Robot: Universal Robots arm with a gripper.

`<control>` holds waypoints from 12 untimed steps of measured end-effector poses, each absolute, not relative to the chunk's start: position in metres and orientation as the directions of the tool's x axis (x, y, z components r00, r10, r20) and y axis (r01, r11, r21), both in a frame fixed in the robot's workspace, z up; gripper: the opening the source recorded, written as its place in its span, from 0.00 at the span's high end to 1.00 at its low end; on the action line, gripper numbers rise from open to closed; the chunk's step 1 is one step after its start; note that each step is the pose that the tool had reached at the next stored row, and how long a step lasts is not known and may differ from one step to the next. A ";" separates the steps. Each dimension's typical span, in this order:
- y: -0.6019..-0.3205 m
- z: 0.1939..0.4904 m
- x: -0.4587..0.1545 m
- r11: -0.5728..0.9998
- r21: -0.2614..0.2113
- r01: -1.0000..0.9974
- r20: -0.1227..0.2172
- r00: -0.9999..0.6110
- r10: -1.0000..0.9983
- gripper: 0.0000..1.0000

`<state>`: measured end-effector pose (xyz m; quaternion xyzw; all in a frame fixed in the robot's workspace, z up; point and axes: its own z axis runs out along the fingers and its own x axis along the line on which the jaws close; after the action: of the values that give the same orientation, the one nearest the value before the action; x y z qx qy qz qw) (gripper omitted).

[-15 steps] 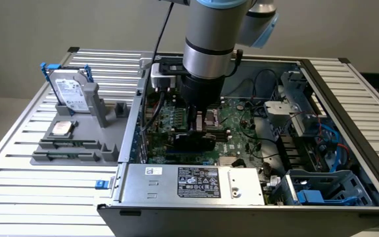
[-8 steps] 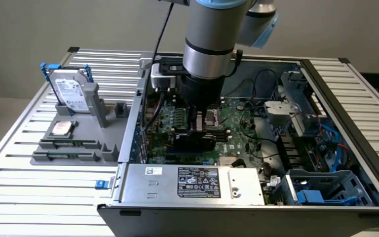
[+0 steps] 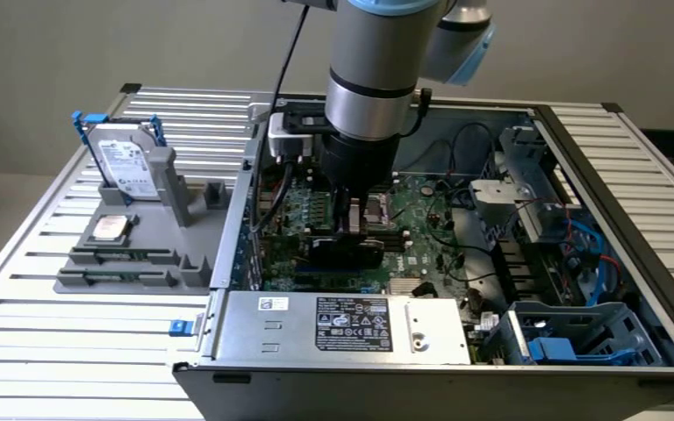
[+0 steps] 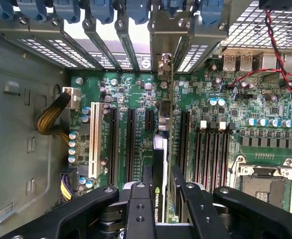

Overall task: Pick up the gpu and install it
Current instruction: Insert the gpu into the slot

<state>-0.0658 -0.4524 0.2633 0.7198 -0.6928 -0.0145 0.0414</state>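
My gripper (image 3: 354, 219) reaches down into the open computer case (image 3: 618, 175), over the green motherboard (image 3: 431, 228). It is shut on the gpu (image 3: 340, 253), a thin card held on edge with its black shroud showing below the fingers. In the wrist view the gpu (image 4: 164, 124) runs edge-on between my gripper (image 4: 162, 193) fingers toward the rear slot brackets (image 4: 136, 45). Its silver bracket end (image 4: 164, 64) sits near that rear wall. The card stands over the black expansion slots (image 4: 131, 144), in line with one of them. I cannot tell whether its lower edge touches the slot.
A white slot (image 4: 93, 139) and a yellow-black cable bundle (image 4: 51, 117) lie beside the card's line. Memory sticks (image 4: 211, 149) and the CPU socket (image 4: 265, 184) lie on its other side. A hard drive with blue handle (image 3: 126, 162) stands on a grey fixture (image 3: 138, 263) outside the case.
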 end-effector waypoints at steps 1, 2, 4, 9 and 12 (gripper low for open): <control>-0.452 0.263 -0.066 -0.037 0.080 -0.996 0.037 0.040 -0.999 0.74; -0.452 0.263 -0.066 -0.037 0.080 -0.996 0.038 0.040 -0.998 0.74; -0.452 0.263 -0.066 -0.036 0.080 -0.996 0.040 0.040 -0.998 0.74; -0.452 0.263 -0.066 -0.036 0.080 -0.996 0.043 0.040 -0.998 0.74; -0.452 0.263 -0.066 -0.036 0.080 -0.996 0.044 0.040 -0.998 0.74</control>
<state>-0.0658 -0.4524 0.2633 0.7197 -0.6928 -0.0119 0.0441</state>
